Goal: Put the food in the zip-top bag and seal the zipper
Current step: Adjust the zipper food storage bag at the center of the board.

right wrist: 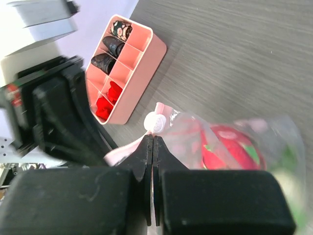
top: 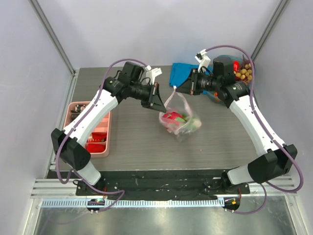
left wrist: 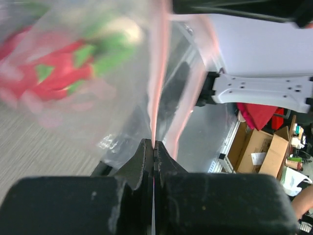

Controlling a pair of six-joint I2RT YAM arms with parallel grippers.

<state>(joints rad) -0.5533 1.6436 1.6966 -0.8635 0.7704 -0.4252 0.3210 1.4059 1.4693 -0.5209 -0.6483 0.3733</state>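
The clear zip-top bag [top: 179, 121] hangs above mid-table, held up by its mouth; red and green food [top: 174, 118] lies inside it. Its pale-pink zipper [top: 170, 98] rises from the bag between the two grippers. My left gripper [top: 159, 101] is shut on the zipper [left wrist: 157, 83], and the left wrist view shows the food [left wrist: 58, 66] blurred inside the bag [left wrist: 117, 122]. My right gripper [top: 176, 89] is shut on the zipper [right wrist: 122, 152] just below its white slider [right wrist: 156, 122], with the red food [right wrist: 230, 144] in the bag [right wrist: 274, 147] beside it.
A pink compartment tray [top: 103, 148] with red and dark pieces sits at the left, also in the right wrist view as the tray [right wrist: 142, 83]. A folded blue cloth [top: 182, 73] and a bowl of small fruits [top: 243, 73] lie at the back right.
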